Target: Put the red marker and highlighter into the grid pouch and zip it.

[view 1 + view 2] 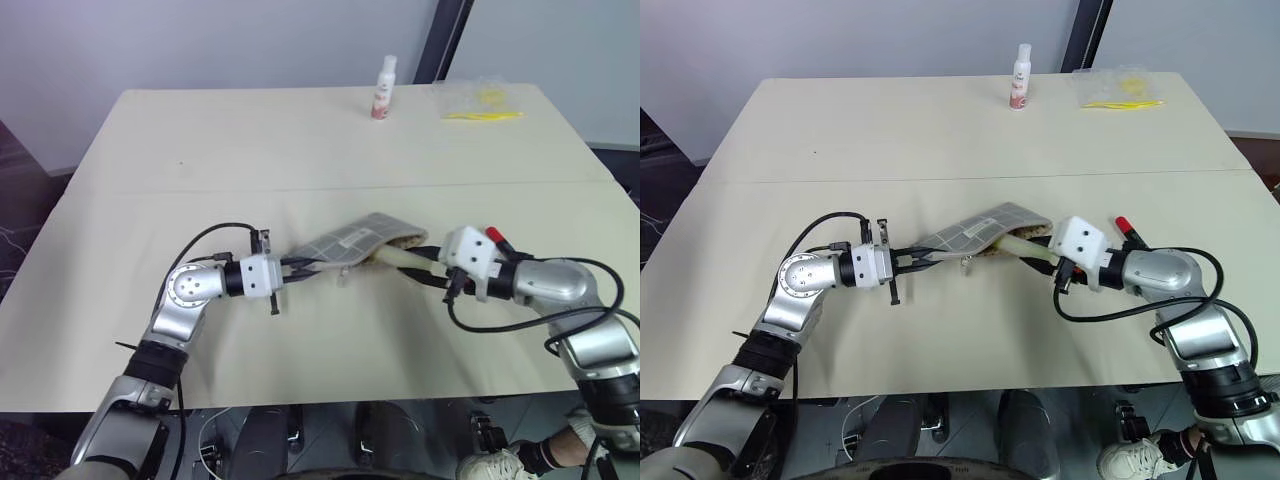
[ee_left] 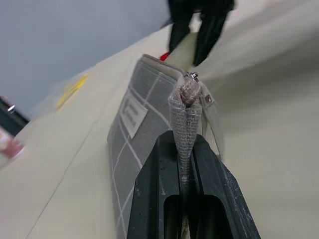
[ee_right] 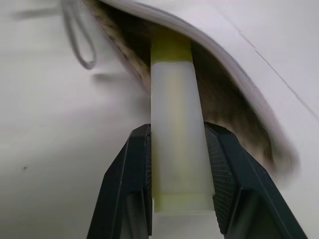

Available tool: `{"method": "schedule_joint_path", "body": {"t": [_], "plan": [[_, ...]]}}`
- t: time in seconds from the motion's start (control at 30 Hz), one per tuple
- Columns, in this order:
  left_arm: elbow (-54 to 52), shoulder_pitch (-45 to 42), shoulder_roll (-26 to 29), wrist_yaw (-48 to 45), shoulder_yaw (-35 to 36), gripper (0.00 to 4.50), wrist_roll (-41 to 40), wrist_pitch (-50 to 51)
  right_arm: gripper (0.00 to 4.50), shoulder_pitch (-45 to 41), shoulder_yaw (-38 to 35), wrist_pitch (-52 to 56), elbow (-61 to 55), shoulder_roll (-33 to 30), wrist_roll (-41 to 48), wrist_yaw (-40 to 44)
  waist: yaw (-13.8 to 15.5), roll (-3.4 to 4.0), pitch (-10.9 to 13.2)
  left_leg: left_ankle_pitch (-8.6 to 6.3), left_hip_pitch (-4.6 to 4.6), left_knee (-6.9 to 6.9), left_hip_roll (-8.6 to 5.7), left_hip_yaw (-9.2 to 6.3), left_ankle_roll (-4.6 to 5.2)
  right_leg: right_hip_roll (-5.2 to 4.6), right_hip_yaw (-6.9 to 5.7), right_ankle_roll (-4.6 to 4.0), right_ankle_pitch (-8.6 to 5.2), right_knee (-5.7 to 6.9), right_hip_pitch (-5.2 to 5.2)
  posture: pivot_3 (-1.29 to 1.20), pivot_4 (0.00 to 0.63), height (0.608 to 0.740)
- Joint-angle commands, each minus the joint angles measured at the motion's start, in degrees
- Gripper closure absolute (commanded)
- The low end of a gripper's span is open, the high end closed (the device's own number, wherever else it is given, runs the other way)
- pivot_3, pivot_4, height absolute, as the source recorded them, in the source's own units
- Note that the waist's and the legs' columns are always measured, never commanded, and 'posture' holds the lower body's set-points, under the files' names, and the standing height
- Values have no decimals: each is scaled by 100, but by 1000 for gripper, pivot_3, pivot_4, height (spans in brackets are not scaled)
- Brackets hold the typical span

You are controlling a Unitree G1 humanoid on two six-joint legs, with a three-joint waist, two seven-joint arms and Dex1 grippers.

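Note:
The grid pouch (image 1: 350, 243) is held up above mid-table, grey with white lines and a white label (image 2: 133, 110). My left gripper (image 1: 298, 268) is shut on the pouch's fabric end by the zipper, with its fingers (image 2: 154, 184) pinching the cloth. My right gripper (image 3: 177, 132) is shut on the pale-yellow highlighter (image 3: 174, 114). The highlighter's yellow cap end pokes into the pouch's open mouth, against the tan lining (image 3: 124, 55). The red marker (image 1: 1127, 227) lies on the table just behind my right wrist, with its red cap showing.
A small white bottle (image 1: 383, 88) stands at the table's far edge. A clear plastic bag (image 1: 478, 102) with yellow contents lies to the right of it. The pouch's zipper pull loop (image 3: 82, 40) hangs beside the opening.

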Motion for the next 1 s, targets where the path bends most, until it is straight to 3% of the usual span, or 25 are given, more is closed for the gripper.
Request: {"method": "schedule_joint_path", "body": {"t": [0.03, 0.17, 0.37, 0.6, 0.7, 0.77, 0.87, 1.0], "plan": [[-30, -249, 12, -447, 6, 4500, -477, -146, 3571, -316, 214, -421, -165, -58, -61, 390, -3, 0, 0, 0, -1, 1, 0, 0, 0, -1, 0, 0, 0, 0, 0, 0, 150, 740], [-65, -309, -12, -797, 13, 4500, -749, -182, 3571, -353, 437, -807, -301, -179, -184, 801, 1, 0, 0, 4, -2, 1, -1, 0, 9, -1, 0, 7, 4, 0, 2, 0, 150, 740], [-43, -294, -143, -927, 88, 4500, -906, -203, 3571, -564, 637, -1251, 122, 453, -462, 418, -13, -1, 1, 4, 3, 3, 2, 0, 6, 3, -1, 5, 3, 3, 4, 0, 150, 740], [133, -145, -114, -758, 188, 4500, -765, -292, 224, 81, 44, -638, -377, 218, 3, 388, 11, -2, 1, 4, 1, 6, -1, 0, 11, -1, -1, 12, 8, 2, 9, 0, 150, 740], [172, -54, -126, -638, 217, 4500, -725, -291, 107, 562, -651, 547, -1062, 76, 996, 228, 1, -2, 1, 4, -1, 6, -1, 0, 10, -5, -1, 12, 9, 3, 15, 0, 150, 740], [197, -1, -171, -525, 220, 4500, -677, -286, 107, 1197, -1480, 1567, -1698, 65, 2168, -23, 25, -1, 1, 0, -1, 6, 0, -1, 5, -7, -1, 8, 7, 5, 21, 0, 150, 740], [236, 51, -229, -386, 213, 4500, -622, -158, 107, 1798, -2428, 2211, -2119, 138, 3049, -393, 6, -2, 1, -1, 1, 4, 2, -10, 2, -9, 0, 2, 4, 3, 32, 0, 150, 740], [411, -6, -376, -8, 239, 4500, -434, 58, 107, 1970, -3317, 2327, -1544, 262, 2972, -1049, -2, -2, 1, -3, 8, 5, 2, -9, 0, -8, 0, -3, 4, -4, 25, 0, 150, 740]]}}
